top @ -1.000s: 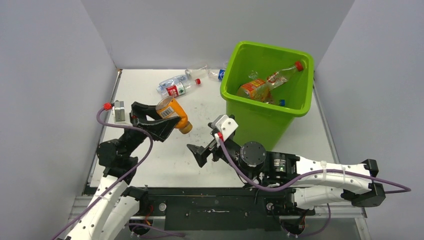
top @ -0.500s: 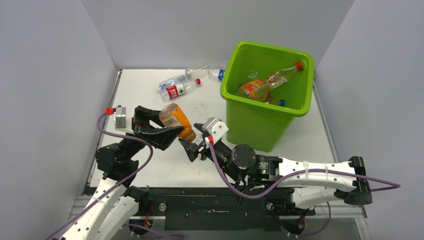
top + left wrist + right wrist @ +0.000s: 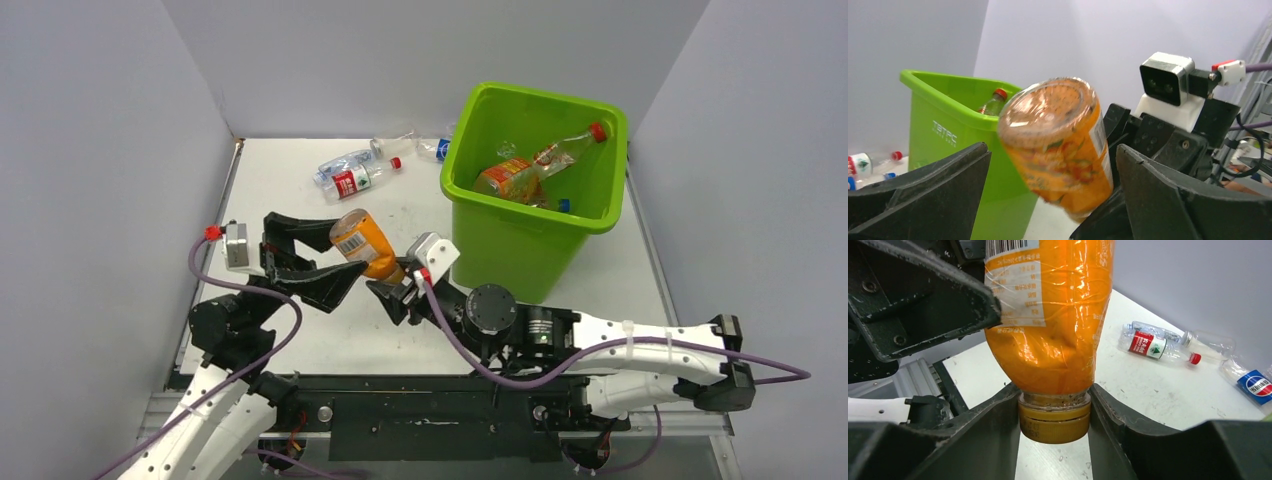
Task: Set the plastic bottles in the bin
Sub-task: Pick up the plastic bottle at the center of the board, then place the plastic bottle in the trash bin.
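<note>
Reaching leftward since a second ago, the right tool (image 3: pixel 392 283) now pinches the orange bottle (image 3: pixel 362 243) by its neck above the desk (image 3: pixel 300 180), left of the bin (image 3: pixel 500 250). Left wrist view: the left tool (image 3: pixel 1052 150) gapes wide around the bottle. Right wrist view: fingers (image 3: pixel 983 440) clamp the neck at the cap (image 3: pixel 1054 422).

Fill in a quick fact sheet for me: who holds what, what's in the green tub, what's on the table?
Held item: orange bottle, tilted
Holder: right gripper, shut on its neck
Left gripper: open, fingers either side of the bottle
Bin: several bottles inside
Table: red-labelled bottle and others lying near the back
</note>
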`<state>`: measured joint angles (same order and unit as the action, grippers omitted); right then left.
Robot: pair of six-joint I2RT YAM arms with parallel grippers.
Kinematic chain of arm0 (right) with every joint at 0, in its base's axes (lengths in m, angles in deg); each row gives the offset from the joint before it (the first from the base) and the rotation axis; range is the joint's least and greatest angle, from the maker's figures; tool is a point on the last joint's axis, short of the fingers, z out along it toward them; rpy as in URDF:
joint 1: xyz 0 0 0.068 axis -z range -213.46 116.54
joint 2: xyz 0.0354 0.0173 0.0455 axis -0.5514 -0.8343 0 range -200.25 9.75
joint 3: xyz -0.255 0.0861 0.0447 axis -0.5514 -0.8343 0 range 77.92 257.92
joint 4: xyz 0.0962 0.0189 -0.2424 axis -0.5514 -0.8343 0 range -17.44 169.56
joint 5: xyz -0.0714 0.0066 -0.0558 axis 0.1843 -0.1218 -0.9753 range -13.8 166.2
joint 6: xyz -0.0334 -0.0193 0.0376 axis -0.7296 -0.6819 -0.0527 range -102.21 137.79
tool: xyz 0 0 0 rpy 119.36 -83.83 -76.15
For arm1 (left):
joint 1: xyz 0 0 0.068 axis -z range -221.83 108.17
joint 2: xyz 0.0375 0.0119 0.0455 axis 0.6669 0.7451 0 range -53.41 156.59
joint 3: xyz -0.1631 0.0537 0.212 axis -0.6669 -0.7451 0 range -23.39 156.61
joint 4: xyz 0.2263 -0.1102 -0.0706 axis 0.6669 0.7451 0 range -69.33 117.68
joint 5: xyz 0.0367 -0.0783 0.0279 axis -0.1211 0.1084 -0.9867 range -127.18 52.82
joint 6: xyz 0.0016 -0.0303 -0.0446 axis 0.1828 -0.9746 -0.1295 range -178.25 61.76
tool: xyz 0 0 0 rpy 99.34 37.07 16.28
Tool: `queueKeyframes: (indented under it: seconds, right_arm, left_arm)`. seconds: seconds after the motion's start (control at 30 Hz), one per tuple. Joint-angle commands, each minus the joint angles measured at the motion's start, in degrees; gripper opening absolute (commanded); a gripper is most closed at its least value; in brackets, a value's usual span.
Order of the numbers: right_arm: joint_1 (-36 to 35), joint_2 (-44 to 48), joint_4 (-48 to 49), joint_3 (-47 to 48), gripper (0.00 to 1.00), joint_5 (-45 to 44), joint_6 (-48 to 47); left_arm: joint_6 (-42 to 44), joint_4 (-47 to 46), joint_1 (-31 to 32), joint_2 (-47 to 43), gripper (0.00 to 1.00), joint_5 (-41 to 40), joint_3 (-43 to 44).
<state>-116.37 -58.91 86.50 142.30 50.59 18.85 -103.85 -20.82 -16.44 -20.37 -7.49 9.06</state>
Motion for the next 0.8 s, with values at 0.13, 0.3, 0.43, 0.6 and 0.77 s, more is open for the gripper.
queueKeyframes:
  seconds: [0.13, 0.3, 0.43, 0.6, 0.77]
  right_arm:
    - [0.38, 5.46, -41.99, 24.71, 0.05, -0.84, 11.92]
    - [0.32, 0.47, -63.9, 39.22, 0.05, 2.06, 18.49]
    - [0.3, -2.37, -72.01, 41.6, 0.05, 4.52, 20.94]
    - [0.35, -5.86, -74.06, 42.25, 0.05, 7.73, 22.63]
    - [0.39, -10.07, -73.93, 46.58, 0.05, 11.05, 22.72]
  left_arm:
    - [32.9, 18.6, 4.49, -8.39, 0.96, -8.42, 4.11]
    - [60.58, 37.39, 10.88, -8.97, 0.96, -5.5, 11.3]
    - [76.3, 48.9, 12.98, -8.11, 0.96, -5.6, 18.37]
    - [89.15, 54.03, 14.0, -6.77, 0.96, -2.51, 22.26]
    - [95.45, 60.28, 16.69, -4.04, 0.96, -2.11, 24.53]
